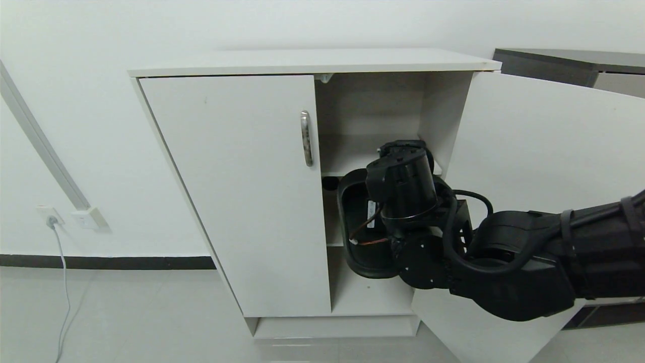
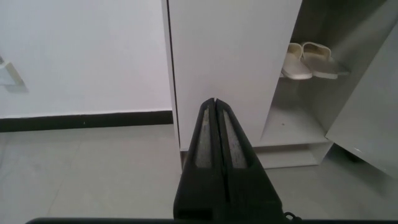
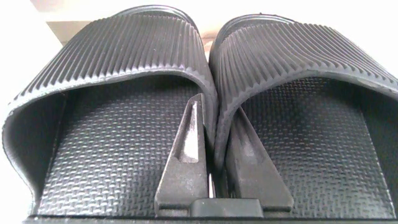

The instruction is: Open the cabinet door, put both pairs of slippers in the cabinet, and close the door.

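Right gripper (image 3: 216,115): pinching the black slippers (image 3: 118,68) by their touching straps, at the open cabinet (image 1: 312,60).
Left gripper (image 2: 214,109): squeezed shut, holding nothing; pale slippers (image 2: 311,59) well ahead.

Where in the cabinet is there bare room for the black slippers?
The bottom shelf, under the cream slippers, is bare. Their shelf is crowded, and the right gripper holding the black slippers blocks the opening beside the closed left door.

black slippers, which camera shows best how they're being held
The right wrist view: the right tool pinches the two touching straps of the black slippers. The head view has the arm covering most of them; the left wrist view faces the cream slippers instead.
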{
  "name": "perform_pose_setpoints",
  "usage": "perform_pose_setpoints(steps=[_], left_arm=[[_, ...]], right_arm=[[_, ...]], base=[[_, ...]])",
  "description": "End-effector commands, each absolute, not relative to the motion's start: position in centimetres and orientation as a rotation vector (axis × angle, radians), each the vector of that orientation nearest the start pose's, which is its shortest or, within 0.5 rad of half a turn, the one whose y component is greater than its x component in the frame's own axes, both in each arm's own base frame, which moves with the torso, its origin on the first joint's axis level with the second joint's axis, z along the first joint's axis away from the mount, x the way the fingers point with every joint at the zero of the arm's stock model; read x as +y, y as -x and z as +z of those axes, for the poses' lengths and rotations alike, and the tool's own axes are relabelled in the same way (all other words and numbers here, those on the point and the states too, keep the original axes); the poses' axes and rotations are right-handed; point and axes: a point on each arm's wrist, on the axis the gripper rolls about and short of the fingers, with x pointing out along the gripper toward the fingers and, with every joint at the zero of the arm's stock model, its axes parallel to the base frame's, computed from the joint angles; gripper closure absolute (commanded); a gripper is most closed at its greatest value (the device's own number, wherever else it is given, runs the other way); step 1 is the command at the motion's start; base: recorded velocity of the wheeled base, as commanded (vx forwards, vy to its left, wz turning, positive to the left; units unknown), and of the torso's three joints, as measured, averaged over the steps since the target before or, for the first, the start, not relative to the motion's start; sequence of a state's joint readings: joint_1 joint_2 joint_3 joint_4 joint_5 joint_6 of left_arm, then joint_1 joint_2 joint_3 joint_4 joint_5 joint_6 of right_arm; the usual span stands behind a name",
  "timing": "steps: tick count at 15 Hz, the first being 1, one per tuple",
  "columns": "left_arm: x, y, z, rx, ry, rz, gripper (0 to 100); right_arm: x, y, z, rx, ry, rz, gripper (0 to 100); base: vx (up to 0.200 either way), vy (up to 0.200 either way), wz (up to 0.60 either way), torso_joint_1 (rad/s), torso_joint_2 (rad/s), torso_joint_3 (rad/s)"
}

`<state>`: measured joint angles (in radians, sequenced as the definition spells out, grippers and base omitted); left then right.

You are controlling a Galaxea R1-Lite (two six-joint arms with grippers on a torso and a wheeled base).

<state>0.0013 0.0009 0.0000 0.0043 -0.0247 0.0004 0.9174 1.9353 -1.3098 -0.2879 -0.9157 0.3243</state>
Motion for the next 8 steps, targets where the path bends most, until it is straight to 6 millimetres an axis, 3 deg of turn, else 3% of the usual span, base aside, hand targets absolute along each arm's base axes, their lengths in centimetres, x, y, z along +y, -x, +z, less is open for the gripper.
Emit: perform_pose_setpoints(steps=[1,6,8], left_arm=[[-0.06,2.27,7.5,0.006,0.0,-0.023,100],[-0.06,2.27,7.5,0.006,-0.001,-0.023,100],[-0.06,2.27,7.5,0.006,-0.001,-0.025,100]], right_arm=[[29.04,-24.63,20.95,0.2,-0.054,-0.034,100],[28.83,-24.98,21.31,0.173,-0.049,-0.036,100],[28.85,-25.0,21.23,0.173,-0.049,-0.036,100]], base=[[0.0,0.0,0.0,0.0,0.0,0.0],[0.0,0.0,0.0,0.0,0.0,0.0],[0.2,0.0,0.0,0.0,0.0,0.002]])
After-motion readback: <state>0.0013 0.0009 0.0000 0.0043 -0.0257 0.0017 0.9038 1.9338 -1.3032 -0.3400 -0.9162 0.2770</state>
